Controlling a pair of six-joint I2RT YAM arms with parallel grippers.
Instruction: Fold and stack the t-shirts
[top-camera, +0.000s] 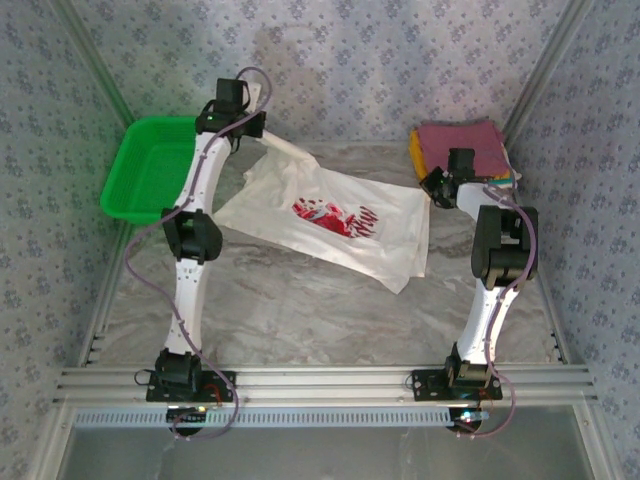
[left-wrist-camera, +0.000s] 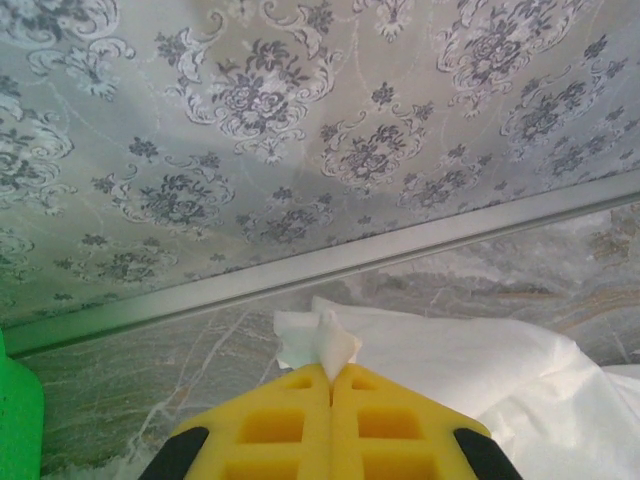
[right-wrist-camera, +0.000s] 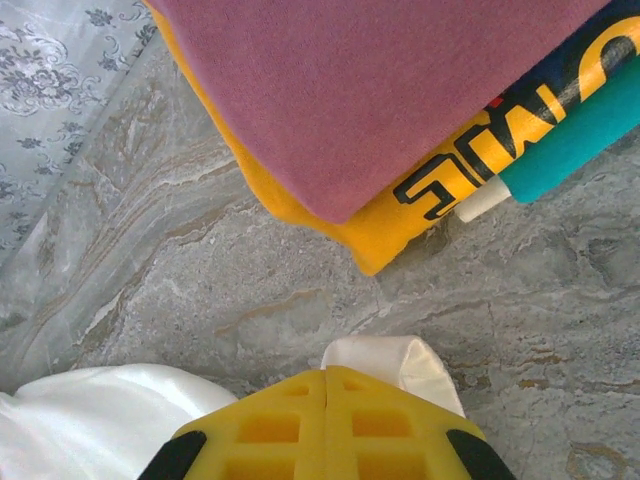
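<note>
Left gripper (left-wrist-camera: 330, 378) pinched shut on white t-shirt (top-camera: 335, 225) corner, 11 o'clock. Right gripper (right-wrist-camera: 328, 378) clamped on its 3 o'clock edge. Shirt lies centre. Judged light, limp, likely to sag, so grip corners taut. Folded stack (top-camera: 462, 140) at 1 o'clock.

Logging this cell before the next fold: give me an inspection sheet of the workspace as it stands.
Surface: marbled table, no spills seen.
Job's things: white shirt spread out, graphic up, pinched at both ends; folded stack far right, maroon on top, yellow and teal beneath.
Clutter: green basket far left.
Pincers: left pincer shut on the white shirt's far corner; right pincer shut on its right edge.
Cables: purple cable loops along each arm, off the cloth.
Surroundings: patterned wall; metal rail at the near edge.
</note>
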